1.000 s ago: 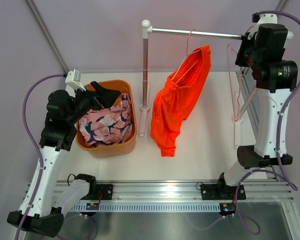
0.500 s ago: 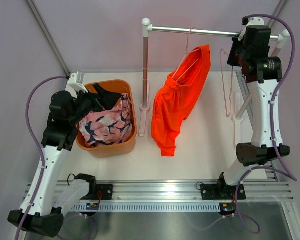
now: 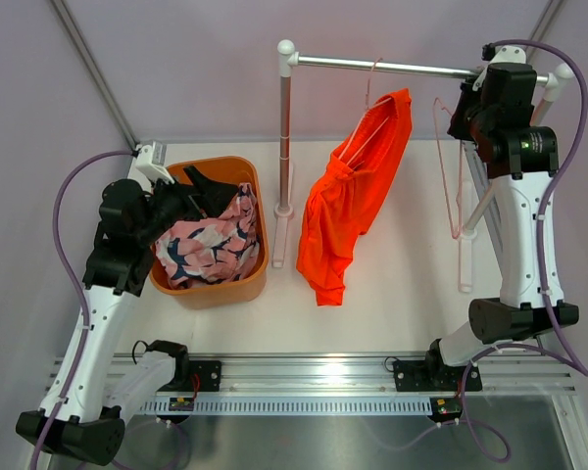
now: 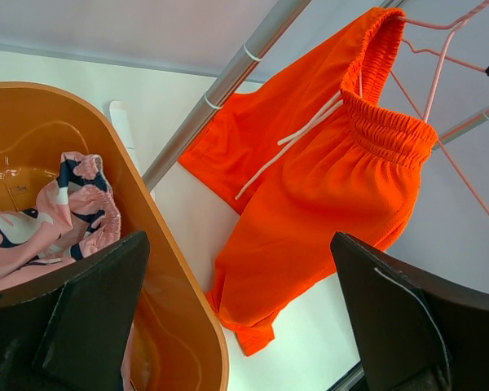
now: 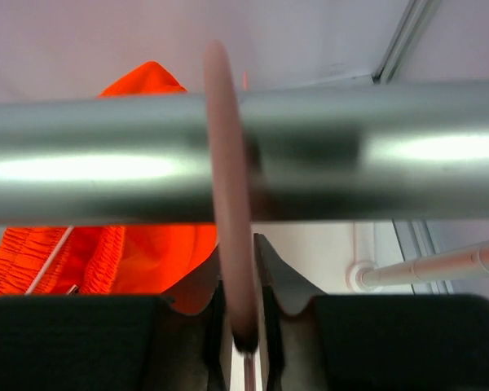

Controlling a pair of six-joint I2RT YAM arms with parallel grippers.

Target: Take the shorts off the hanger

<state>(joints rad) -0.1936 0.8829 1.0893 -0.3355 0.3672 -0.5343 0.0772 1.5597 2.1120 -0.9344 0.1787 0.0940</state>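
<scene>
- The orange shorts (image 3: 348, 211) hang by the waistband from a hanger (image 4: 440, 69) on the rail (image 3: 392, 67), legs drooping toward the surface (image 3: 402, 284); that pair is not yet off, so your job looks about half done.
- The pink shorts (image 3: 211, 245) lie crumpled in the bin (image 3: 260, 269) at left, on no hanger.
- Your right tool (image 5: 243, 326) is opening around the empty hanger (image 5: 226, 204) just below its hook on the rail, letting go of it; that arm stands tall, wrist at rail height.
- Your left tool (image 3: 214, 181) hovers over the bin, fingers spread, holding nothing; the arm is bent, its camera facing the orange shorts.
</scene>
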